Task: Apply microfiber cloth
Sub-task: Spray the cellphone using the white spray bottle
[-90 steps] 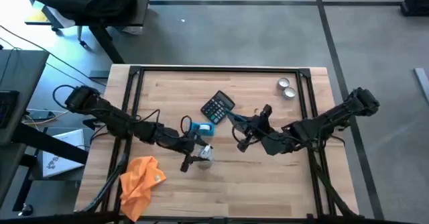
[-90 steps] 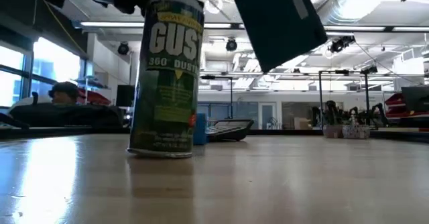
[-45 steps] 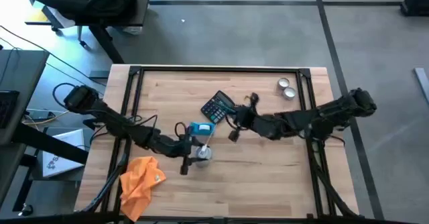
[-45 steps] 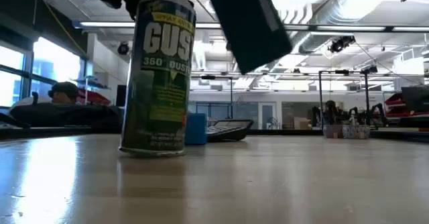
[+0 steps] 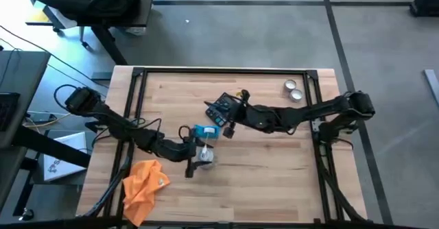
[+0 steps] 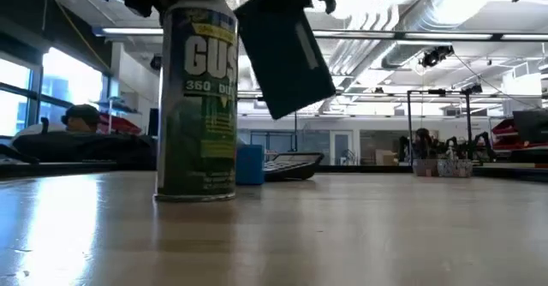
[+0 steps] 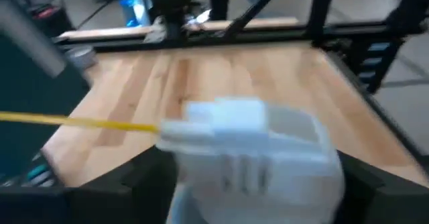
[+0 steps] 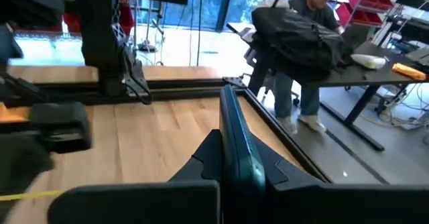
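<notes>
Showing as two dark, slender, jointed arms (image 5: 130,127), matte black throughout, trailing looped black cables along the segments, ending in blocky two-finger grippers.

Open workshop hall, bright overhead.
Grey concrete floor (image 5: 274,30), large daylight windows (image 6: 34,85) at left, exposed white ceiling ducts (image 6: 428,12), dark office desk (image 8: 375,73) with seated person (image 8: 301,49).
</notes>
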